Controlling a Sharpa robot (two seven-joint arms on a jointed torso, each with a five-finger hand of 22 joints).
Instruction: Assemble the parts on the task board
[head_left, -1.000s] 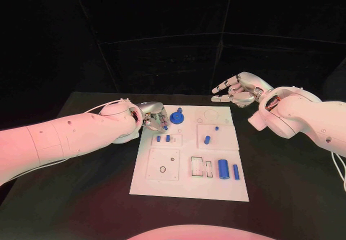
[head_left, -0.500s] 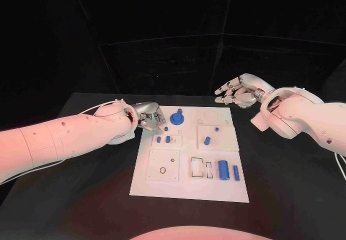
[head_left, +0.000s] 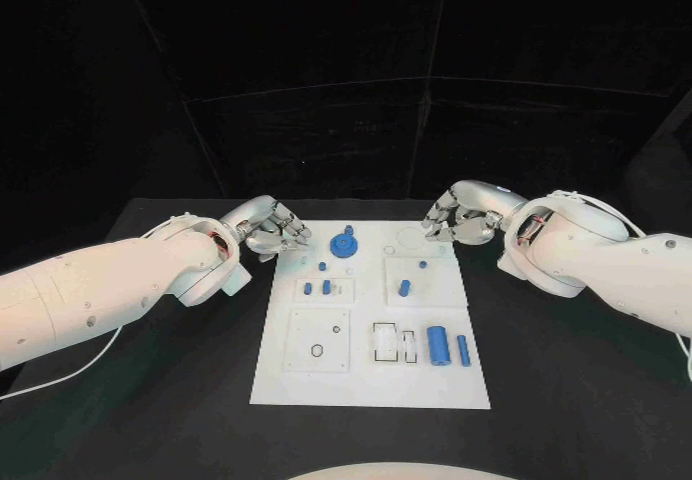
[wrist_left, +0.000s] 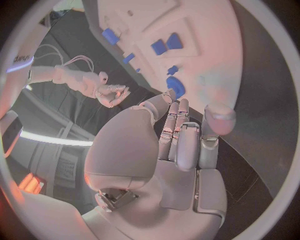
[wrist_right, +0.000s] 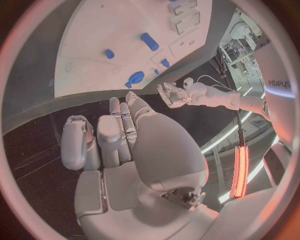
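Head view: left hand (head_left: 271, 232), fingers curled and empty, sits nearest the round blue part (head_left: 343, 244), just beside it.

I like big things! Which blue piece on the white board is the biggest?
The thick blue cylinder at the board's near right. It is wide and long; the others are small pegs, a slim cylinder and a round piece.

Black table (head_left: 159, 380) lies bare on both sides of the task board (head_left: 361, 375), w/ room to pass. Left hand (head_left: 270, 230) & right hand (head_left: 459, 218) flank the board's far corners; blue gear part (head_left: 343, 243) stands between them.
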